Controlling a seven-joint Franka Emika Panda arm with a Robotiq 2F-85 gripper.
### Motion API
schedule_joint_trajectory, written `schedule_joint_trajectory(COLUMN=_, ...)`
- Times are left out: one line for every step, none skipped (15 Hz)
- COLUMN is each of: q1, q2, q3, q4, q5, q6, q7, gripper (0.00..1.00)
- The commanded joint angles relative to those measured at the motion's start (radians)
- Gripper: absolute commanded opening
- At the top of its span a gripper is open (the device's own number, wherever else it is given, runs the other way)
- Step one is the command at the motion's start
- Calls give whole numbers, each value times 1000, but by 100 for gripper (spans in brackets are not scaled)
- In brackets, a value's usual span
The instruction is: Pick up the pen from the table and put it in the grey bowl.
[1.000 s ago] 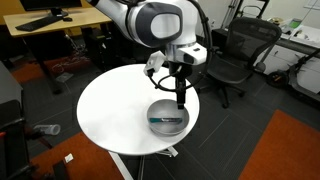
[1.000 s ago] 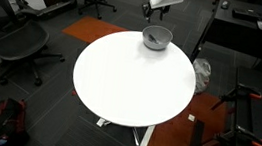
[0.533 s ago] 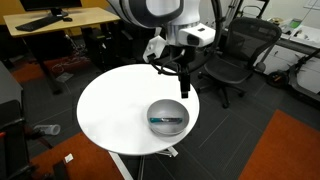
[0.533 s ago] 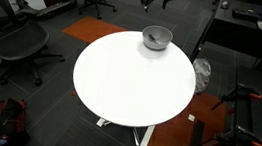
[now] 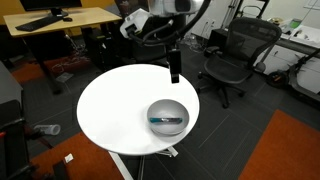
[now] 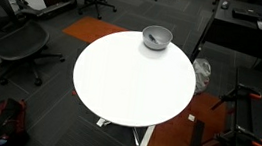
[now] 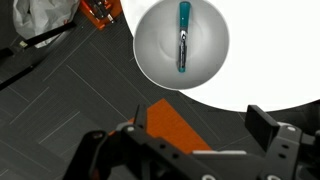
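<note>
Gripper (image 7: 198, 128) rises farther above the grey bowl (image 7: 148, 62) than a second ago, fingers spread and empty, pen (image 7: 183, 38) lying inside it on the table (image 5: 110, 105); placing looks done, only retreat remains.

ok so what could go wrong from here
The bowl sits close to the table edge, so a bump from the arm could push it off with the pen inside. The open fingers hang high near an office chair; a wide swing might hit it.
</note>
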Motion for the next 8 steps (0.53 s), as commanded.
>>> schedule_joint_trajectory(q1=2, q2=-123, q3=13, q4=-121, q5=9, q6=-17, q7=-47, gripper=100)
schedule_joint_trajectory(q1=-1, q2=-47, q3=6, q4=-44, q5=1, q6=-4, q7=-17, gripper=100)
schedule_joint_trajectory(q1=-1, q2=-59, q3=7, q4=-55, q5=0, q6=-4, q7=-18, gripper=100)
schedule_joint_trajectory(q1=-2, q2=-59, q3=7, q4=-54, q5=0, q6=-4, q7=-17, gripper=100)
schedule_joint_trajectory(q1=-2, q2=-55, q3=6, q4=-53, q5=0, q6=-4, q7=-17, gripper=100)
schedule_joint_trajectory(q1=-2, q2=-50, q3=6, q4=-53, q5=0, q6=-4, q7=-17, gripper=100)
schedule_joint_trajectory(q1=-2, q2=-48, q3=6, q4=-52, q5=1, q6=-4, q7=-17, gripper=100)
schedule_joint_trajectory(q1=-2, q2=-47, q3=6, q4=-52, q5=1, q6=-4, q7=-17, gripper=100)
